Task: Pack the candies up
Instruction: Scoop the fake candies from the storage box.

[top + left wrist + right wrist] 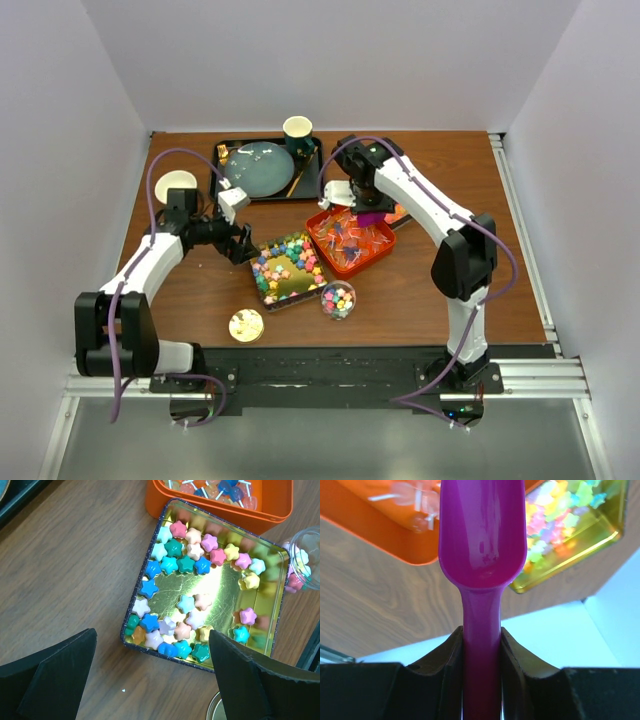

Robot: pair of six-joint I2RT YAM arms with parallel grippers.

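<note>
Bright star-shaped candies (185, 565) lie in a square gold tin (288, 268), also in the left wrist view (220, 587). Small lollipops (352, 236) fill an orange tray (345, 262). A small clear cup (338, 299) holds a few coloured candies. My left gripper (240, 243) is open and empty, low at the tin's left edge; in its wrist view (152, 680) the fingers (55, 680) straddle the tin's near corner. My right gripper (362, 203) is shut on the purple scoop (482, 535), held above the orange tray (380, 535). The scoop bowl looks empty.
A round gold lid (246, 324) lies on the table in front of the tin. A black tray (222, 185) with a teal plate (258, 168) and a cup (298, 130) stands at the back. A white bowl (175, 183) sits at the far left.
</note>
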